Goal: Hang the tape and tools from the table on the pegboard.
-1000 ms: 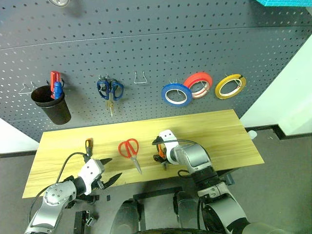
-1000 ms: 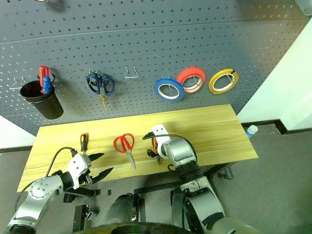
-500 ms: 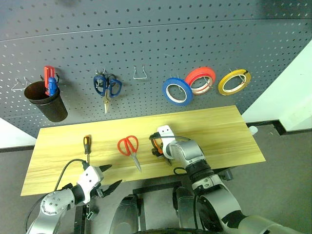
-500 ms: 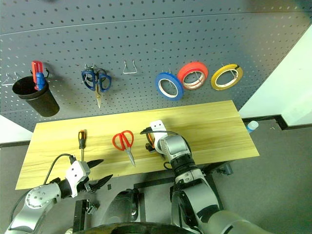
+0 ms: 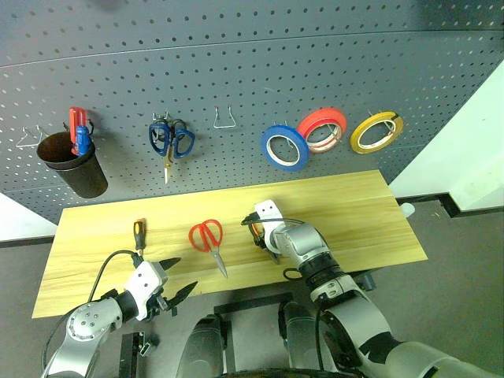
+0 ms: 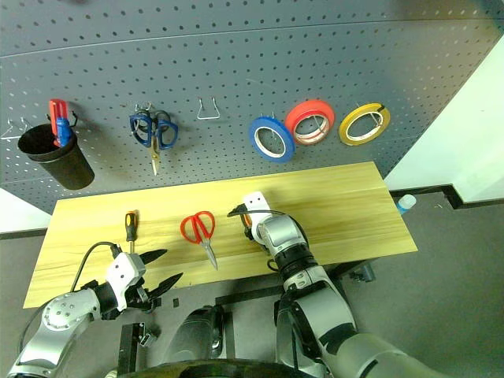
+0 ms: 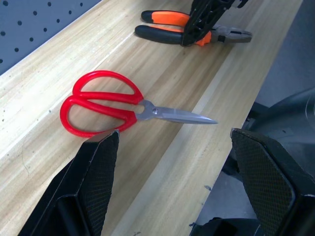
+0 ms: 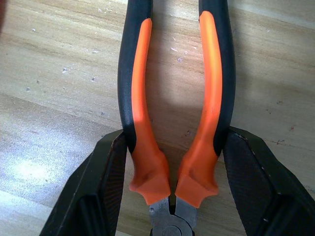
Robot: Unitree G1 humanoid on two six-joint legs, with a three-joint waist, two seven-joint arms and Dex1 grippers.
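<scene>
red roll [image 5: 321,130]: you see it hung on the board, just right of the blue one and overlapping its edge.
yellow roll [image 5: 375,132]: hangs to the right of the red, tilted, apart from it.
blue scissors [image 5: 172,140]: hang on a hook, blades down.
black cup [image 5: 73,164]: hooked at the board's left, with red and blue handles [image 5: 77,131] sticking up out of it.
wire hook [image 5: 224,118]: bare, between scissors and rolls.
floor [image 5: 465,276]: dark grey.
</scene>
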